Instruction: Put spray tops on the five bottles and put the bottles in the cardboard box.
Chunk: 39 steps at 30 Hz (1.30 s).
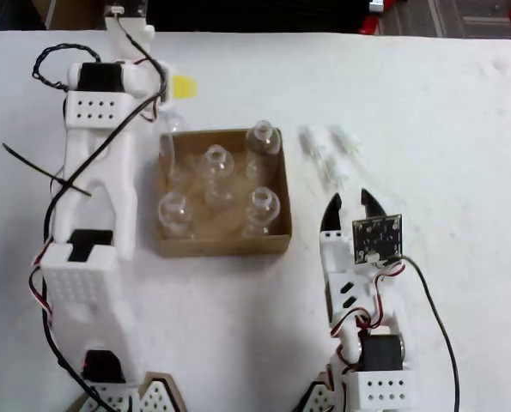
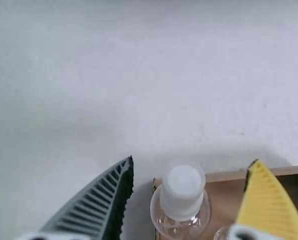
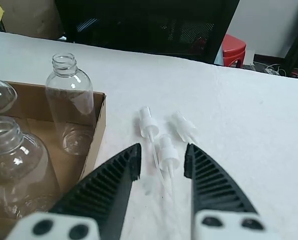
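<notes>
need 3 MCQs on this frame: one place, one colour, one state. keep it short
1. Where do the loose tops lie relative to the box?
A. Inside it
B. On the table beside it, ahead of the right gripper
C. Stacked on its rim

2. What colour are the left gripper fingers?
A. Both black
B. One grey, one yellow
C. Both white

3. What state is the right gripper in?
A. Open, empty
B. Shut on a top
C. Shut on a bottle

Key:
1 B: the tops lie on the table just outside the box wall.
2 B: the left wrist view shows one grey and one yellow finger.
3 A: its black fingers stand apart and hold nothing.
</notes>
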Motion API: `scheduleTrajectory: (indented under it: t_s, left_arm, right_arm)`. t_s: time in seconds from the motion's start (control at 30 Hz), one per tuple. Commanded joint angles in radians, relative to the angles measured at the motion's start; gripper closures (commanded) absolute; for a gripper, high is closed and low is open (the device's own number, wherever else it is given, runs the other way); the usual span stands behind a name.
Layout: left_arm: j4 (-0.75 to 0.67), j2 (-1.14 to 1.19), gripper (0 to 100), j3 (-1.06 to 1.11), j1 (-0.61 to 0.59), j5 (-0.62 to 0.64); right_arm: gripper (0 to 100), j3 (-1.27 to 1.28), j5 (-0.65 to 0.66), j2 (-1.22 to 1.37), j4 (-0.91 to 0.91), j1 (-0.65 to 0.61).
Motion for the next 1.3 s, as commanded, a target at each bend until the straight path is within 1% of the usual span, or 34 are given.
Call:
scheduleTrajectory:
  t_s: [0.0, 0.07, 0.2, 0.27, 0.6, 0.8, 0.93, 1.2, 1.27]
  left_arm:
    - [0.003, -0.019, 68, -0.044, 0.019, 0.02]
    - [0.002, -0.019, 69, -0.044, 0.019, 0.02]
    - [0.0, -0.019, 76, -0.044, 0.019, 0.02]
    - [0.0, -0.019, 79, -0.044, 0.019, 0.017]
    - [0.028, -0.027, 79, -0.044, 0.053, 0.014]
    - [0.021, -0.028, 79, -0.048, 0.062, 0.018]
    - [0.021, -0.028, 85, -0.051, 0.062, 0.014]
    - [0.031, -0.03, 86, -0.051, 0.062, 0.014]
    - [0.052, -0.03, 86, -0.052, 0.064, 0.014]
  right_arm:
    - [87.2, 0.008, 0.017, -0.002, -0.024, 0.008]
    - [87.2, 0.008, 0.017, -0.002, -0.024, 0.008]
    - [87.2, 0.008, 0.017, -0.002, -0.024, 0.008]
    - [87.2, 0.008, 0.017, -0.002, -0.024, 0.008]
    - [87.2, 0.008, 0.017, -0.002, -0.024, 0.008]
    - [87.2, 0.008, 0.017, -0.002, -0.024, 0.01]
    - [87.2, 0.008, 0.017, -0.002, -0.025, 0.01]
    - [87.2, 0.008, 0.017, -0.002, -0.025, 0.01]
    - [87.2, 0.008, 0.017, -0.002, -0.025, 0.01]
